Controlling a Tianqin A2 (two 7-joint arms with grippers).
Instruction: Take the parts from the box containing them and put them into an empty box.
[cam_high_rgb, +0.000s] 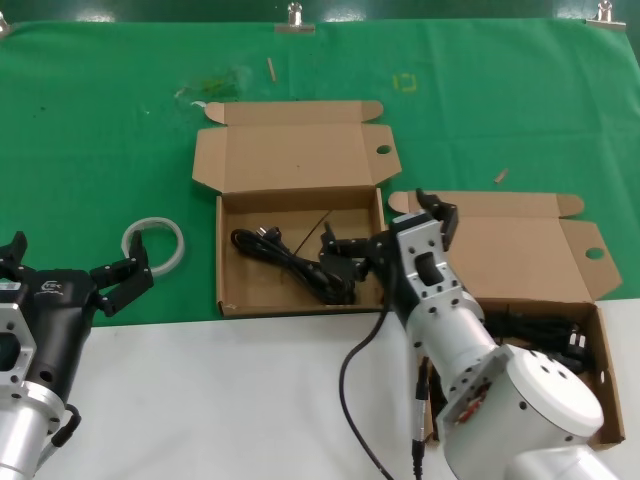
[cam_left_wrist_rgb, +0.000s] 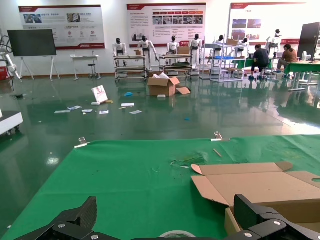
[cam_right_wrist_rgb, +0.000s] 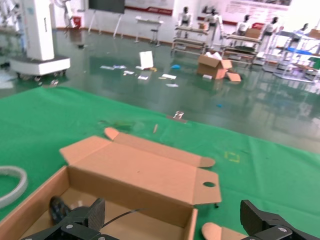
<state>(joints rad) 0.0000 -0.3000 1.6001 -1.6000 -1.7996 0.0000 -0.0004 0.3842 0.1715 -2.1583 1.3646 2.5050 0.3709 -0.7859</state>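
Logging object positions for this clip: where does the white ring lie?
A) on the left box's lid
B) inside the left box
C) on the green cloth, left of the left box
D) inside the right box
C: the white ring lies on the green cloth, left of the left box, near the left gripper.

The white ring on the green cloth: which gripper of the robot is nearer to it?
Left. The left gripper is just beside the white ring, on the robot's left. The right gripper is far away, over the middle box holding a black cord.
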